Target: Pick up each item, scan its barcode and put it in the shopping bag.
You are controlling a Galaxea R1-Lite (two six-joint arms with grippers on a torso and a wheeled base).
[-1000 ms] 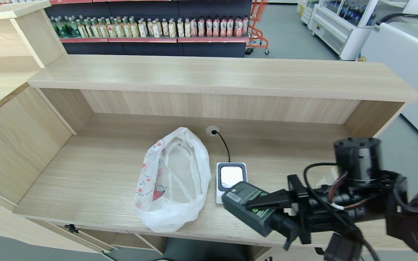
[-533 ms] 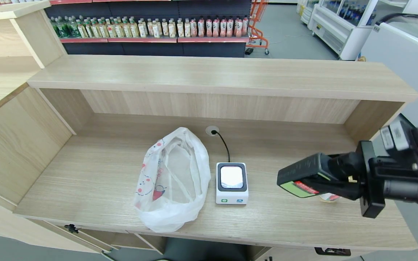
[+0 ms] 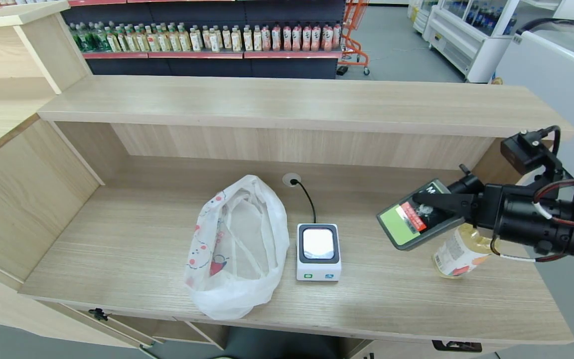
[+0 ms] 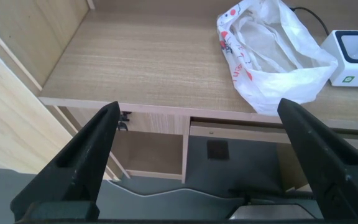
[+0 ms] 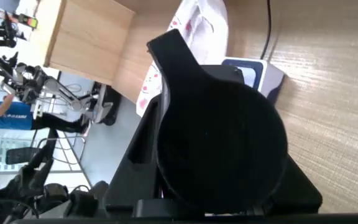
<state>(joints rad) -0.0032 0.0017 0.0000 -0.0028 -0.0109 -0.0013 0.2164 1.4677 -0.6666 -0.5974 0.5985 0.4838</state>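
My right gripper [image 3: 434,209] is shut on a flat black package [image 3: 409,222] with a green and red label, held in the air over the right part of the counter, to the right of the scanner. The package looms as a dark shape [image 5: 222,143] in the right wrist view. The white scanner [image 3: 318,252] with its grey window sits mid-counter. Left of it lies the white shopping bag [image 3: 237,244], its mouth gaping. My left gripper [image 4: 199,109] hangs open in front of the counter, higher than its top, holding nothing.
A bottle [image 3: 459,254] of yellowish liquid with a white label stands on the counter under my right arm. The scanner's black cable [image 3: 307,199] runs back to a hole in the counter. A raised wooden ledge [image 3: 287,104] and side walls enclose the counter [image 3: 132,239].
My right arm carried the black package from in front of the scanner to the right and farther back, turning its labelled face into view. The bottle beneath it has come into sight.
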